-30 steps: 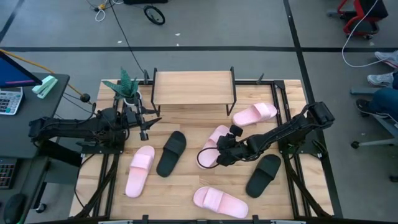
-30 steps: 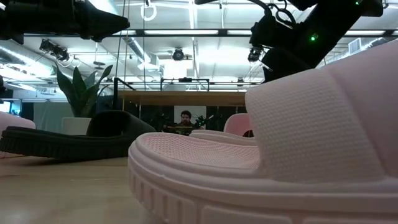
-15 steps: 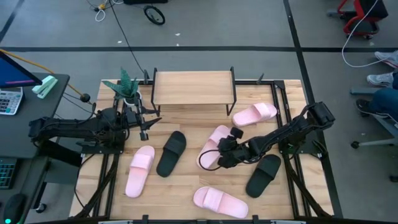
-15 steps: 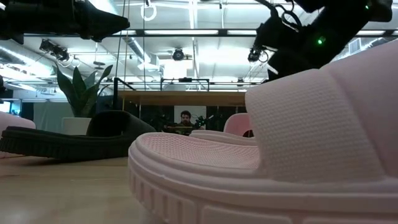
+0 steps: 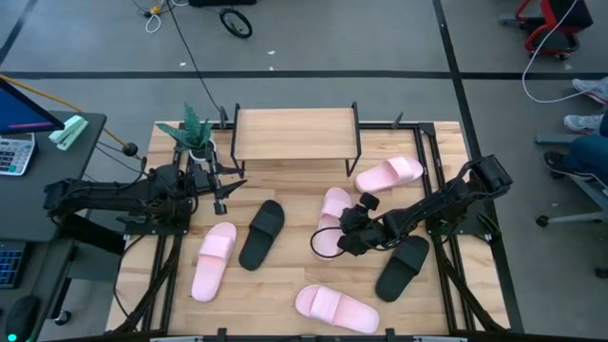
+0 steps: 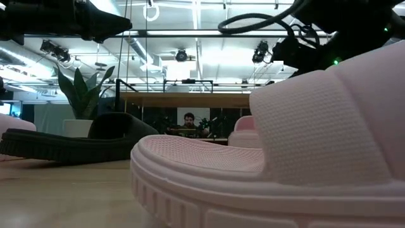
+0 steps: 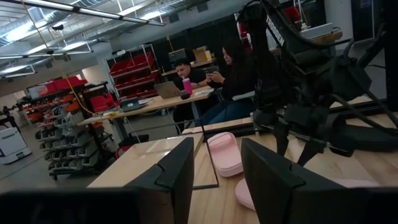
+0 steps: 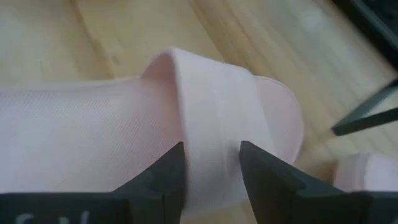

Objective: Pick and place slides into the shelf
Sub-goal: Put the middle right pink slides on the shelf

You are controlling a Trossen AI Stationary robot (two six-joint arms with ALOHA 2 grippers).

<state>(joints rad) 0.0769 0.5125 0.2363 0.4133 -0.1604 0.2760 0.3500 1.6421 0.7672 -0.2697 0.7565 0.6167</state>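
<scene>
Right hand (image 5: 346, 239) sits at table centre, part open at the strap of a pale pink slide (image 8: 211, 124); in the right wrist view both fingers (image 8: 163, 177) bracket that strap. Over the last second this slide (image 5: 332, 213) has shifted slightly toward 3 o'clock and turned, toe now nearer 12 o'clock, so the pick looks under way. The shelf (image 5: 295, 134) at 12 o'clock carries nothing yet. Five other slides lie on the tabletop (image 5: 285, 285). Left hand (image 5: 225, 186) waits at 9 o'clock, fingers (image 7: 171, 177) apart, holding nothing.
</scene>
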